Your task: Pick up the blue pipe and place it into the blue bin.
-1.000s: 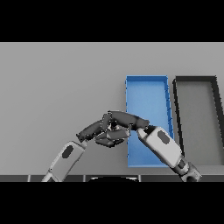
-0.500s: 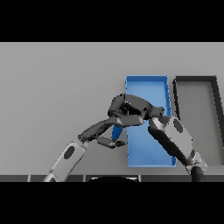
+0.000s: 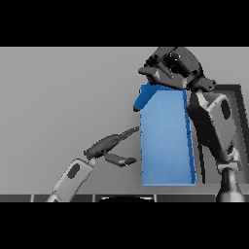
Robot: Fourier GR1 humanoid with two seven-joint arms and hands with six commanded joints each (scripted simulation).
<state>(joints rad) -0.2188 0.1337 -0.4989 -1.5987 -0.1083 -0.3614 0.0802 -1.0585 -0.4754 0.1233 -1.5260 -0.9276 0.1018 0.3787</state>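
A grey table [image 3: 58, 97] fills the scene, seen from above.

At the lower left, the robot's left arm reaches in from the bottom edge. Its left hand [image 3: 109, 146] rests low over the table, fingers stretched out straight and relaxed toward the right, the thumb held apart below them. It grips nothing. Its fingertips end just beside the left wall of the blue bin [image 3: 165, 146].

The blue bin is a long rectangular tray running from near the bottom edge up toward the top of the table, a little right of centre. Nothing shows lying inside the part of it that can be seen.

Above the bin's far left corner, the blue pipe [image 3: 142, 98] hangs tilted, its lower end sticking out to the left past the bin's edge, its upper end hidden in the right hand [image 3: 168, 68]. That hand is raised high over the far end of the bin, dark fingers curled round the pipe.

The right arm slants down the bin's right side, partly covering a dark bin [image 3: 233, 97] at the far right.
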